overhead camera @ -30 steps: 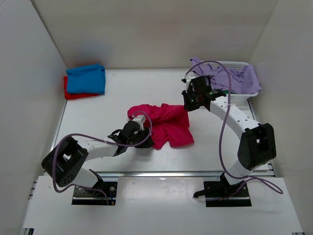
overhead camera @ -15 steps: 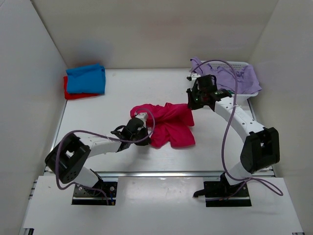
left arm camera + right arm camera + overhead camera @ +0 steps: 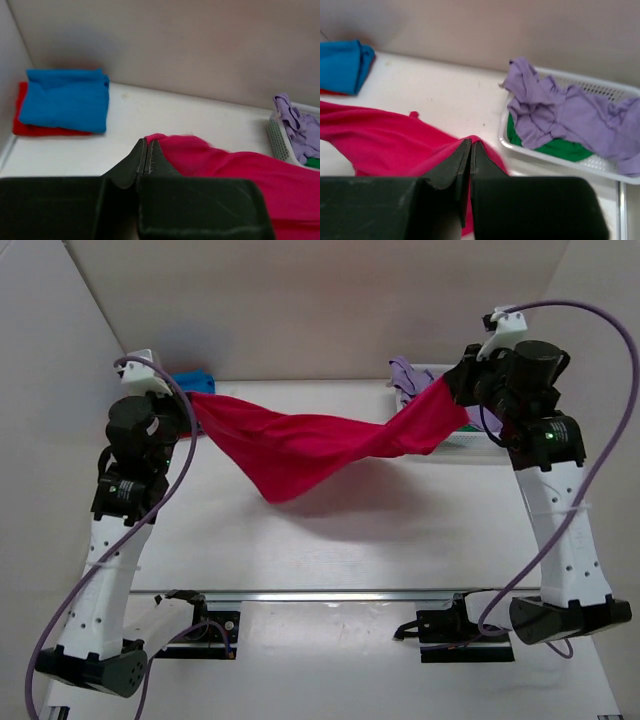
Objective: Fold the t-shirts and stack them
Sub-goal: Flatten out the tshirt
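Observation:
The crimson-pink t-shirt (image 3: pixel 320 445) hangs stretched in the air between both arms, twisted in the middle and sagging above the table. My left gripper (image 3: pixel 190 400) is shut on its left end, high at the back left; in the left wrist view the cloth (image 3: pixel 235 170) runs off to the right of the pinched fingertips (image 3: pixel 146 142). My right gripper (image 3: pixel 455 390) is shut on the right end, near the basket; its own view shows the shirt (image 3: pixel 385 145) trailing left from the jaws (image 3: pixel 471 144). A folded blue t-shirt (image 3: pixel 65 100) lies on a red one (image 3: pixel 22 112) in the back left corner.
A white slatted basket (image 3: pixel 560 157) at the back right holds lilac cloth (image 3: pixel 570 117) over green cloth (image 3: pixel 555 149). White walls close the table in on the left, back and right. The blue stack (image 3: pixel 195 380) is mostly hidden behind the left arm in the top view.
Both arms have risen and swung apart, lifting the crimson-pink t-shirt off the table and stretching it between them. The left gripper closed on the cloth during this second.

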